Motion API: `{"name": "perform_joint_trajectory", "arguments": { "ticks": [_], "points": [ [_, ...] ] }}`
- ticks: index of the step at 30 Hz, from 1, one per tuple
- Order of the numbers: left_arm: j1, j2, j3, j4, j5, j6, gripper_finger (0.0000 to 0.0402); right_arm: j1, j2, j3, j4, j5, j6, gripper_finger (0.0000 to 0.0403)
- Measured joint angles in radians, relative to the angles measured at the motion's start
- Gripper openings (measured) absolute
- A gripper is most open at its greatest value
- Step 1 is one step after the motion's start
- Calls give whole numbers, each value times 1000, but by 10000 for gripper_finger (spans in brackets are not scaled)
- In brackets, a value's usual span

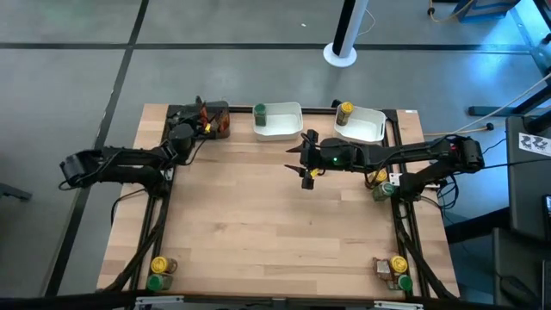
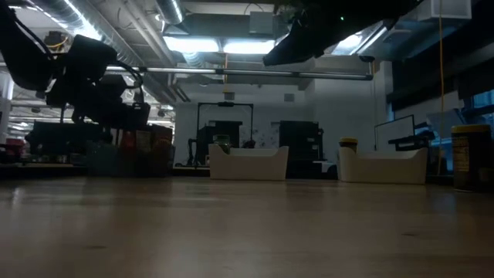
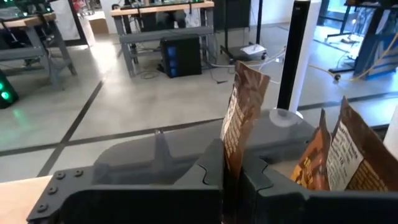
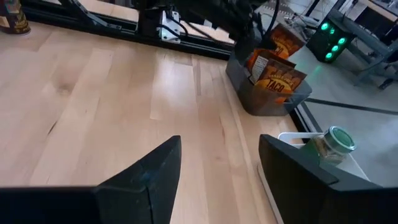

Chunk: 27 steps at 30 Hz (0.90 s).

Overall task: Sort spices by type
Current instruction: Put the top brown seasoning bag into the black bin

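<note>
My left gripper (image 1: pixel 207 123) is at the dark tray (image 1: pixel 215 110) in the table's far left corner, shut on a brown spice packet (image 3: pixel 244 106). More brown packets (image 4: pixel 273 73) stand in that tray. My right gripper (image 1: pixel 304 160) hovers open above the table's middle, near the far side, touching nothing. A green-lidded jar (image 1: pixel 260 110) sits at the left end of one white tray (image 1: pixel 280 120). A yellow-lidded jar (image 1: pixel 345 110) sits in the other white tray (image 1: pixel 363 125). Further jars stand at the near left corner (image 1: pixel 159 269), the near right corner (image 1: pixel 396 267) and the right edge (image 1: pixel 381 185). My left gripper pinches the brown packet between its two fingers (image 3: pixel 205 171), on the packet's edge (image 3: pixel 231 152) nearest the wrist. The packet stands up past the fingertips, edge-on to the camera. Whether it rests in the dark tray or hangs clear of it, I cannot tell.
The two white trays and the dark tray line the far edge. The arms' frame rails run down both sides of the table. A white post base (image 1: pixel 340 54) stands on the floor beyond the far edge. Bare wood (image 1: pixel 275 224) fills the middle and near part.
</note>
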<state>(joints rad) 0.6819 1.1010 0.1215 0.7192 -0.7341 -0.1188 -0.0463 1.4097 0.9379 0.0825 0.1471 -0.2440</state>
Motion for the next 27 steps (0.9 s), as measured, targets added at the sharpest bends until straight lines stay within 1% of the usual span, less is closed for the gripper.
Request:
{"name": "perform_joint_trajectory", "arguments": {
  "ticks": [13, 24, 27],
  "points": [
    [0, 149, 0, 28, 0, -64, 0, 0, 0, 0, 2, 1, -1, 215],
    [0, 158, 0, 22, 39, -117, 0, 0, 0, 0, 2, 2, -1, 215],
    [0, 158, 0, 20, 55, -119, 8, 0, 0, 0, 2, 2, -1, 215]
  ]
}}
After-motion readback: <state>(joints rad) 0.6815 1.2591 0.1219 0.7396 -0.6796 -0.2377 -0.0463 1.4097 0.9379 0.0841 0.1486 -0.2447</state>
